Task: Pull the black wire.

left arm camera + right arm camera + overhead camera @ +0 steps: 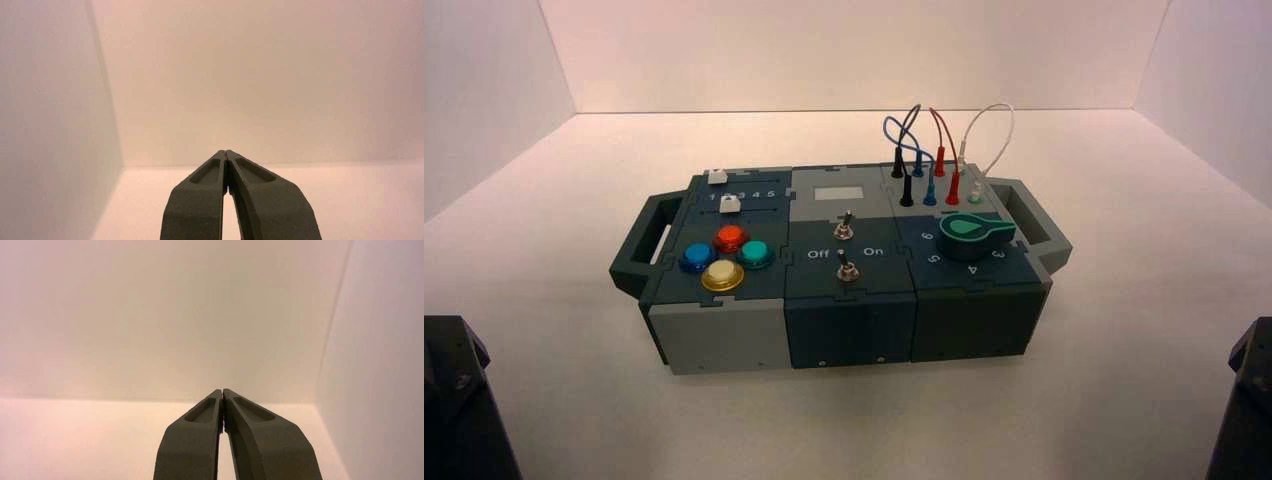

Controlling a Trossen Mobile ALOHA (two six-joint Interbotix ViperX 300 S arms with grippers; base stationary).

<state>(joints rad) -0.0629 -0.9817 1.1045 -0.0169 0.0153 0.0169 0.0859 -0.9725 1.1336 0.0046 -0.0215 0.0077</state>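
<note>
The black wire (908, 124) loops up over the box's far right corner in the high view, and its two tapered black plugs (906, 190) stand in sockets there. Beside it stand a blue wire (896, 135), a red wire (942, 128) and a white wire (989, 125), all plugged in. Both arms are parked at the near edge of the high view, the left arm (454, 400) at the lower left, the right arm (1246, 400) at the lower right. My left gripper (226, 152) is shut and holds nothing. My right gripper (222, 390) is shut and holds nothing. Both wrist views face bare walls.
The box (844, 320) stands mid-table, turned slightly, with a handle (639, 250) at each end. On it are several coloured buttons (724, 255), two toggle switches (846, 245) marked Off and On, a green knob (974, 232) and two white sliders (724, 190). White walls enclose the table.
</note>
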